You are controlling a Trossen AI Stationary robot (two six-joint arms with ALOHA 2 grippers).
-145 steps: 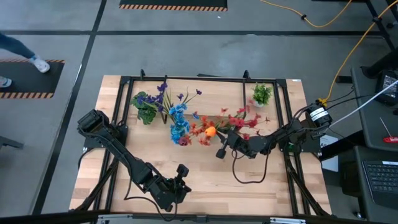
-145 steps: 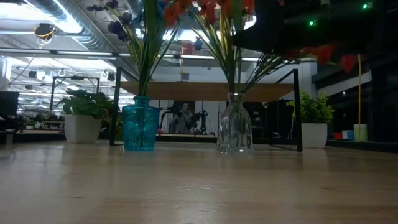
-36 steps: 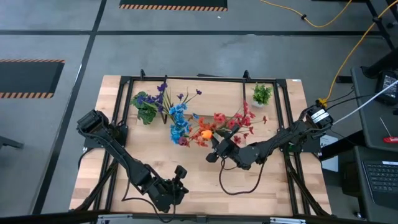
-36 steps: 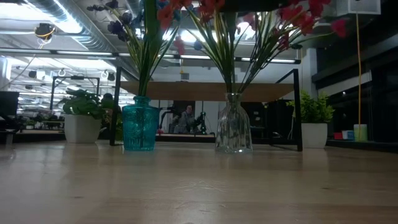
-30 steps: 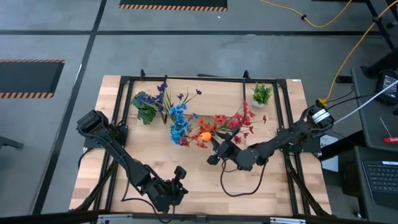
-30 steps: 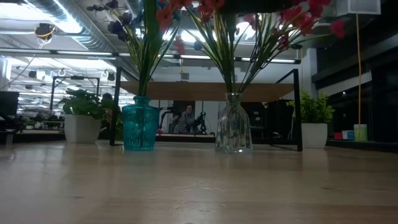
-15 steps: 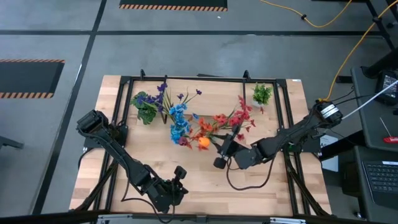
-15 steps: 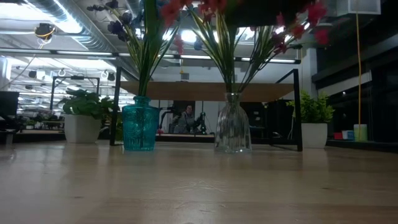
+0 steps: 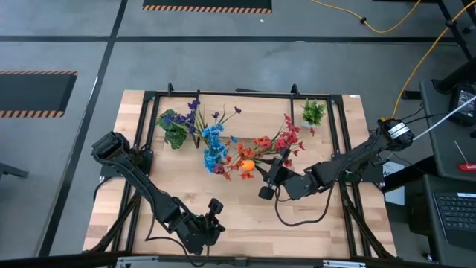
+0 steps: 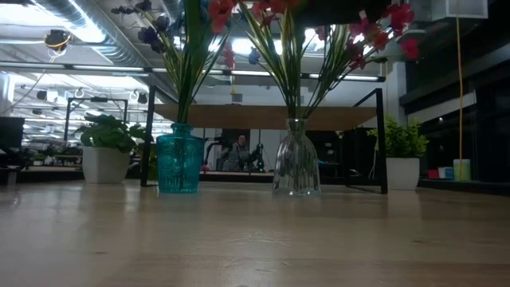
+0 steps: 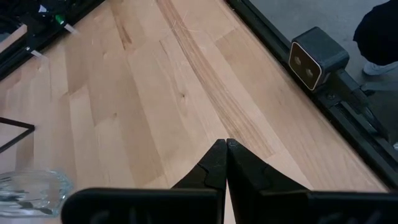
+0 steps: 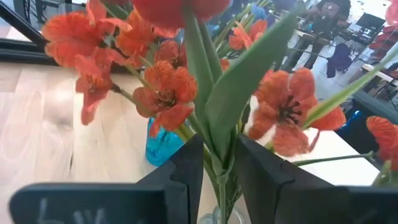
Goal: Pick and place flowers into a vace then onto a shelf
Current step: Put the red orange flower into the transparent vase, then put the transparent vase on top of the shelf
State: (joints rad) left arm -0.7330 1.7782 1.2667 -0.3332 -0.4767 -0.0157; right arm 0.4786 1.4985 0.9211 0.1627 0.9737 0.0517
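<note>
Wooden bench (image 9: 327, 223), workshop room beyond. Clear vase (image 10: 296, 169) right of blue vase (image 10: 178, 164), before shelf (image 10: 239, 116). Right tool (image 12: 217, 158) part open around flowers (image 12: 165, 93) above clear vase. Left tool (image 11: 225, 163) closed, empty, at front edge.

1. A wide stretch of bare table (image 9: 238, 216) is left free along the near edge, between the 2 arms.
2. The middle is crowded by the blue vase (image 10: 178, 163) and the clear vase (image 10: 296, 169), with flowers (image 9: 256, 152) spread above them.
3. The far side is blocked by the shelf (image 10: 271, 116) and 2 potted plants (image 9: 313, 113).
4. The near edge just left of the middle is occupied by the left gripper (image 9: 213, 220).
</note>
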